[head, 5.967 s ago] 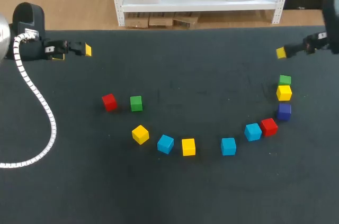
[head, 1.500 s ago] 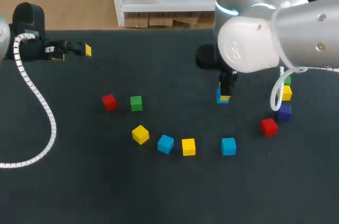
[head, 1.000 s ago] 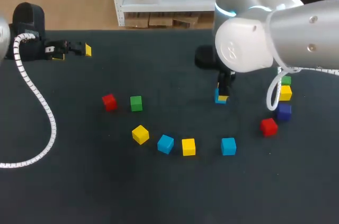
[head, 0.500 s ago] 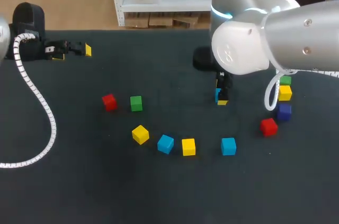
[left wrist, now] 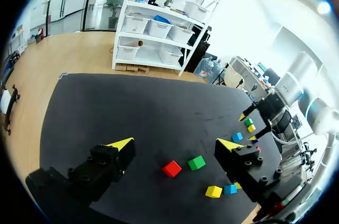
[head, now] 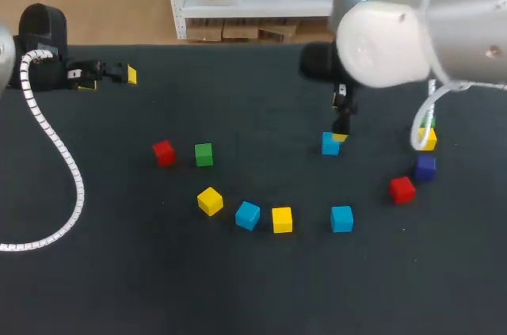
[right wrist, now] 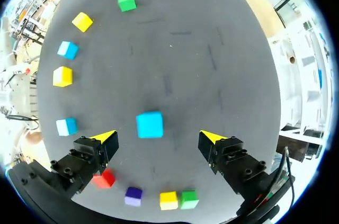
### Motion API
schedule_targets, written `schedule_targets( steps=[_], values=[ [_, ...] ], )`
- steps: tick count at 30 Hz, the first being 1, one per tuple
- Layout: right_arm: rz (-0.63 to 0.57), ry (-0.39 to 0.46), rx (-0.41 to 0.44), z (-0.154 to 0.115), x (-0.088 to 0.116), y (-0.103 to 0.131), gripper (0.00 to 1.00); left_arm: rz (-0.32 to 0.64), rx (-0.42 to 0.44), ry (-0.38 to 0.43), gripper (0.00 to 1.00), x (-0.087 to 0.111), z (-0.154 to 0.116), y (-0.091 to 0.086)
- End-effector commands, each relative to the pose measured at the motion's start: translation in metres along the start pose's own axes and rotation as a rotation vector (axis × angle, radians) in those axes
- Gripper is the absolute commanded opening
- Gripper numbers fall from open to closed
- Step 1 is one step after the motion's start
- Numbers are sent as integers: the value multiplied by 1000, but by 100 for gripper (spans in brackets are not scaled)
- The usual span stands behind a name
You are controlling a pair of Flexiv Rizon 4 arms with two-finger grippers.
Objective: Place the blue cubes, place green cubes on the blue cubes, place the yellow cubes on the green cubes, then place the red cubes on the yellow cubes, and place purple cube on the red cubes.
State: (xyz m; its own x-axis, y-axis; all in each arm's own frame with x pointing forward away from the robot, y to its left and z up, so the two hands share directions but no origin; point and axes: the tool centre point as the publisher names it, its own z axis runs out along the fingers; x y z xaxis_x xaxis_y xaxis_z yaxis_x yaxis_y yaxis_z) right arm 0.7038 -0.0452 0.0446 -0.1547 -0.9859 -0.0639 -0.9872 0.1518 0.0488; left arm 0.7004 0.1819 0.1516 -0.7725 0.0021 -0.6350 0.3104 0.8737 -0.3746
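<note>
Blue first: judged the base layer unfinished. Nearest the camera, found the near-left blue cube (head: 247,215) and the near-right blue cube (head: 341,218) lying apart on the table (head: 253,295), with a yellow cube (head: 281,219) between them. Farther in, found the central blue cube (head: 330,144) flat and alone, below and between the widely spread fingers of the right gripper (right wrist: 158,136), touched by neither. Judged the near-right blue cube the likely next pick: toward the camera from those jaws, square with no long axis, right arm much the nearer. Farthest, by the back-left edge, found the left gripper (left wrist: 176,143) spread wide, holding nothing
</note>
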Motion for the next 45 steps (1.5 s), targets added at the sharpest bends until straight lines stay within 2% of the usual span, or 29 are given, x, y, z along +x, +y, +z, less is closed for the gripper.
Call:
schedule_targets(
  steps=[1, 9, 18, 22, 30, 45],
  values=[
    [1, -26, 59, -26, 15, 44, 100, 2, 11, -6, 100, 1, 0, 2],
    [-32, -72, 73, -39, 19, 102, 100, 2, 11, -6, 100, 1, 0, 2],
    [-136, -28, 80, -20, 17, 157, 100, 2, 11, -6, 100, 1, 0, 2],
    [-171, -15, 62, -6, 16, 171, 100, 2, 11, -6, 100, 1, 0, 2],
    [-230, 33, 78, 15, 17, 182, 100, 2, 11, -6, 100, 1, 0, 2],
    [-214, 28, 17, 54, 17, 169, 100, 2, 11, -6, 100, 1, 0, 2]
  ],
)
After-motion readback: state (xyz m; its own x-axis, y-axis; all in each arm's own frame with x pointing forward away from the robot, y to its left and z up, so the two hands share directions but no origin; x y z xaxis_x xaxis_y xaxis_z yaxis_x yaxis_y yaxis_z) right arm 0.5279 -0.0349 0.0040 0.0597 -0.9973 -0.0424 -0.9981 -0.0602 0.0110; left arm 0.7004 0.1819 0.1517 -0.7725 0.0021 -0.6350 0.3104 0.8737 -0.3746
